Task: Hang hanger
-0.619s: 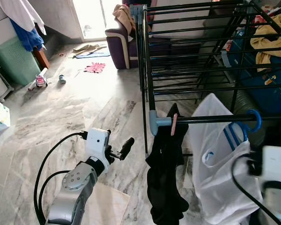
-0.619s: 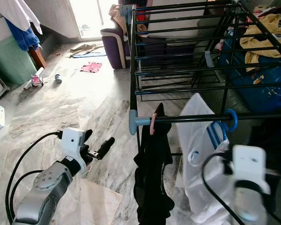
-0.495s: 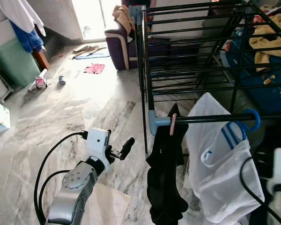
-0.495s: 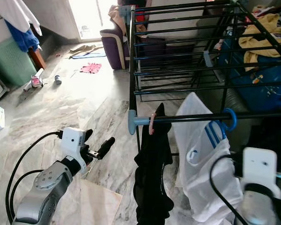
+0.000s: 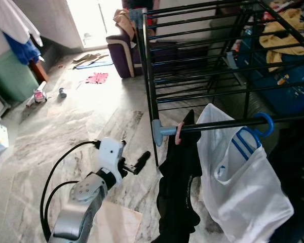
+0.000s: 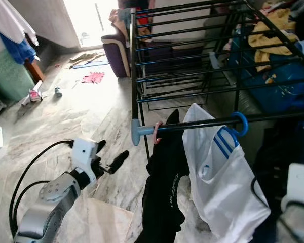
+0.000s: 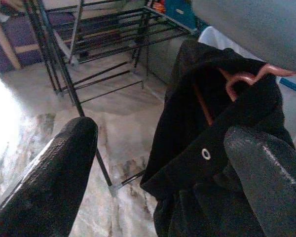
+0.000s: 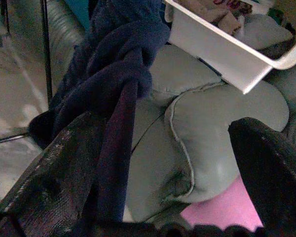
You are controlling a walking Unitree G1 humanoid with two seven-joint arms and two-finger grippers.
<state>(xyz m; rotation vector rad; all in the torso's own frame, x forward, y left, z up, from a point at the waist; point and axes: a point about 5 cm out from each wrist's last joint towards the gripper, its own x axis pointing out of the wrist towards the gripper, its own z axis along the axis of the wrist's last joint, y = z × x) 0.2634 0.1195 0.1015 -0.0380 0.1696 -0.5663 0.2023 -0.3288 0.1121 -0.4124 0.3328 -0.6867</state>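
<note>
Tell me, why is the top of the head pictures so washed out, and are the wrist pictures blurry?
In the left eye view, daylight through the doorway blows out to white and glares off the marble floor. In the left wrist view, the black fingers are soft and out of focus, the black garment sharper. The right wrist view is dim, its navy cloth shadowed.

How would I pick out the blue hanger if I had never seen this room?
Find the tall black metal drying rack and follow its nearest rail, the one ending in a grey-blue plastic corner cap. Two garments hang there: a black garment on a pink hanger and a white shirt beside it. The blue plastic hanger carries the white shirt, its hook looped over the rail.
</note>
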